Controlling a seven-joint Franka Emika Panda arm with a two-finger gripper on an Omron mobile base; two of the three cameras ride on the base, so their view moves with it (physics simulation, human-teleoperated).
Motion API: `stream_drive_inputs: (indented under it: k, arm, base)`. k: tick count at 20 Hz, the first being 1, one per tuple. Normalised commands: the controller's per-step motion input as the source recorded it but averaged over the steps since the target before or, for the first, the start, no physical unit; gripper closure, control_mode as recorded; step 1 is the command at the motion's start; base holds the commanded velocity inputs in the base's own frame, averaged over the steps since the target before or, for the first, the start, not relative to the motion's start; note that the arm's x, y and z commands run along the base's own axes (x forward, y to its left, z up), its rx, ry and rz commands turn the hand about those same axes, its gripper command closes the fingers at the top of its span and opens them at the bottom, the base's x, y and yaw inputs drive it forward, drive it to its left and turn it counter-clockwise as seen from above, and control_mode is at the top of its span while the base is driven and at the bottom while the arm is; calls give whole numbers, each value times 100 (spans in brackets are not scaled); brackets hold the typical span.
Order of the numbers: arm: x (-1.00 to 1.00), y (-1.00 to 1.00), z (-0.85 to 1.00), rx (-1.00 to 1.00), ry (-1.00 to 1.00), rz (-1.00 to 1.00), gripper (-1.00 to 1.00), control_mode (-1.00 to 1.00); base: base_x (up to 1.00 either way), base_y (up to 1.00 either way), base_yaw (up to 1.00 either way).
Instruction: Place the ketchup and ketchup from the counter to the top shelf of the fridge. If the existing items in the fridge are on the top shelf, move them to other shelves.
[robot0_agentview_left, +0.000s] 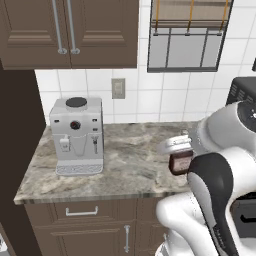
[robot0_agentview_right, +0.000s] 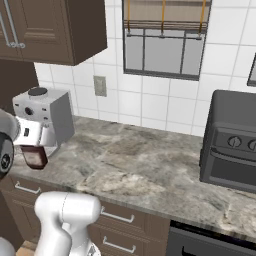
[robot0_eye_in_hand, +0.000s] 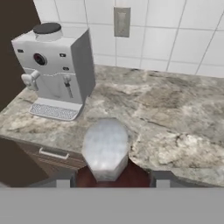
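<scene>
The gripper (robot0_eye_in_hand: 113, 183) holds one ketchup bottle (robot0_agentview_left: 180, 162) off the counter (robot0_agentview_left: 130, 165), its two fingers (robot0_eye_in_hand: 62, 183) closed against the reddish-brown body from either side. In the hand view the bottle's pale cap (robot0_eye_in_hand: 105, 148) rises directly between the fingertips, with the dark shoulders spreading out to meet each pad. From both base views the bottle hangs in the air over the front part of the worktop, clear of the stone.

Handling, as judged: a small rigid bottle, probably light, with a smooth and likely slippery wall. The grip sits on the broad body below the neck, which looks the soundest place (the narrow neck would offer little contact and let the bottle swing). The pads appear level with one another; I see no tilt.

Containers: the bottle is capped, so its contents cannot be seen. The white coffee machine (robot0_eye_in_hand: 54, 70) stands beyond the fingers and to their left, at the back of the counter beside the dark side panel (robot0_agentview_left: 15, 150); its drip tray looks bare. The black countertop oven (robot0_agentview_right: 231, 142) stands well off to the other side, door shut, interior not visible.

The second bottle cannot be located here, nor the fridge shelves.
</scene>
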Motion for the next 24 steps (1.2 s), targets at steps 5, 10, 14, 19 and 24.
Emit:
stream_drive_inputs:
  k: [5,10,14,19,24]
  arm:
    - [-73,-21,33,1,-25,0,100,-100]
    - [-5,-2,0,0,1,0,100,-100]
    - [-33,0,0,0,0,0,100,-100]
    - [-20,-3,0,1,0,1,100,100]
    - [0,0,0,0,0,0,100,100]
  base:
    - [0,0,0]
    - [0,0,0]
    - [0,0,0]
    - [-80,-10,29]
    - [-61,13,90]
